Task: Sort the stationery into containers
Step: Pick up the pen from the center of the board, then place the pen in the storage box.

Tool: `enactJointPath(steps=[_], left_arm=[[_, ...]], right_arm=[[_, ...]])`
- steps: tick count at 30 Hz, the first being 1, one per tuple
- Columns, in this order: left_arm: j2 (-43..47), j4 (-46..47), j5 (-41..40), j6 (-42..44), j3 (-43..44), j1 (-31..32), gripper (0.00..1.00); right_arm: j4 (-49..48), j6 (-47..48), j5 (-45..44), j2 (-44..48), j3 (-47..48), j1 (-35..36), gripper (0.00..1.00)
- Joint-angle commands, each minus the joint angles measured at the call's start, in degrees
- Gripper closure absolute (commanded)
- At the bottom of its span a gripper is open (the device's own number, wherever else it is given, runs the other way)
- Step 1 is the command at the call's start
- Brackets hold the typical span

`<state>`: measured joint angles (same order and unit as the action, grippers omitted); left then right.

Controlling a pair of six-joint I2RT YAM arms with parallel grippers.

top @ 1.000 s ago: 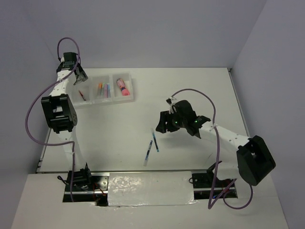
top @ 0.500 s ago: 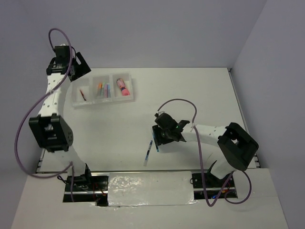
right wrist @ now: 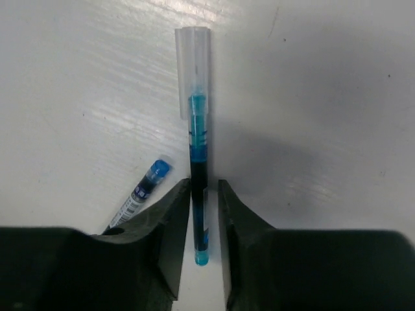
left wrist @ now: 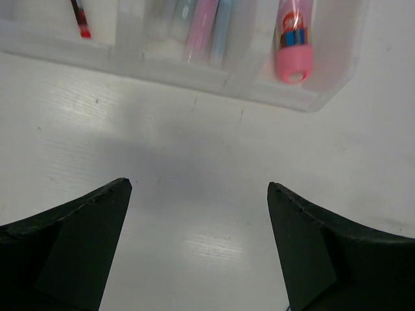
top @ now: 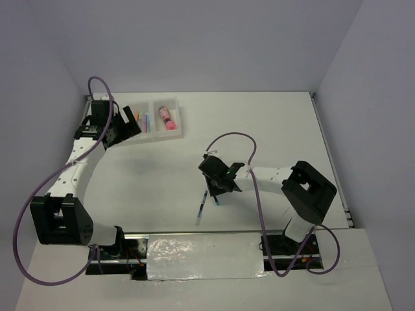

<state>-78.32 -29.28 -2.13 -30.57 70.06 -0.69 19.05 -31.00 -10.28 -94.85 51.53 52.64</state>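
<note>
– On the white counter (top: 279, 123), what was largest?
– Two arms. The left arm (top: 71, 168) reached to the far left corner. The right arm (top: 272, 175) lay low across the near middle.
– Next?
– One row of three joined translucent bins (left wrist: 194, 72), far left on the counter. The left hand (left wrist: 198, 184) hovered at their near side, fingers spread wide, holding nothing.
– And the other?
– The right hand (right wrist: 202, 184) was down at the counter, fingers drawn close on either side of a blue pen (right wrist: 199, 129). A sliver of counter showed between the pen and one finger. Whether the grip was firm, I could not tell.
– Bin contents?
– Right-end bin: one stubby pink tube (left wrist: 293, 39). Middle bin: pastel highlighters (left wrist: 202, 29), lengthwise side by side, too blurred to count. Left-end bin: one red pen (left wrist: 80, 13), only partly in view.
– Loose items?
– The blue pen, its clear cap (right wrist: 192, 71) pointing away from the hand. One second pen (right wrist: 146, 188), blue-tipped with a printed label, lay slanted just beside it, outside the fingers. Both lay well apart from the bins.
</note>
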Motion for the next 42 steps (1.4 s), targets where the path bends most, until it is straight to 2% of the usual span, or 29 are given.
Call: enactJointPath(steps=[1, 5, 6, 7, 10, 13, 18, 23, 28, 31, 36, 38, 39, 42], left_arm=[[4.3, 3.3, 1.3, -1.6, -4.4, 4.2, 0.01], [5.7, 5.5, 4.2, -2.9, -7.9, 8.7, 0.01], [6.4, 7.3, 4.8, -3.9, -9.6, 10.8, 0.01], [6.8, 8.0, 5.6, -4.5, -10.4, 11.8, 0.01], [8.1, 13.2, 10.5, -8.0, -14.6, 15.0, 0.01], [9.2, 19.4, 13.6, -11.5, -18.5, 17.8, 0.01], [9.7, 24.3, 18.3, -16.4, -20.0, 22.5, 0.01], [10.2, 33.4, 23.7, -21.9, -21.4, 26.9, 0.03], [8.8, 35.2, 22.8, -22.1, -19.4, 31.9, 0.08], [7.6, 33.9, 21.5, -21.4, -18.6, 33.3, 0.30], [6.7, 32.4, 20.2, -20.8, -18.6, 33.4, 0.38], [6.5, 33.1, 21.1, -20.9, -18.6, 33.5, 0.51], [6.2, 32.9, 20.8, -20.4, -17.9, 33.7, 0.66], [5.6, 30.3, 19.5, -18.6, -16.2, 34.6, 0.91]], right_arm=[[2.8, -1.3, -2.6, -3.9, -0.7, 0.5, 0.72], [0.4, -1.0, 0.6, -2.6, -2.0, 0.5, 0.81], [-0.5, -1.0, 1.1, -2.2, -2.3, 0.5, 0.95], [-0.8, -1.1, 1.1, -1.7, -2.5, 0.5, 1.00], [-2.1, -1.5, 0.9, 2.2, -3.7, 0.5, 1.00], [-4.7, -1.8, 2.1, 10.5, -7.0, 0.5, 1.00], [-15.5, -2.0, 10.0, 25.9, -11.9, 0.4, 1.00], [-17.8, -2.3, 14.8, 29.9, -10.6, 0.5, 1.00], [-15.0, -1.3, 15.3, 29.2, -5.8, 0.5, 1.00], [-14.2, -1.0, 14.7, 29.5, -3.9, 0.5, 1.00], [-13.3, -0.4, 12.6, 30.6, -2.1, 0.5, 0.99], [-12.5, 0.2, 12.0, 29.9, -0.7, 0.4, 0.99], [-12.4, 0.6, 12.1, 29.5, -0.3, 0.1, 0.98], [-12.5, 1.7, 12.4, 27.2, 1.3, -0.6, 0.95]])
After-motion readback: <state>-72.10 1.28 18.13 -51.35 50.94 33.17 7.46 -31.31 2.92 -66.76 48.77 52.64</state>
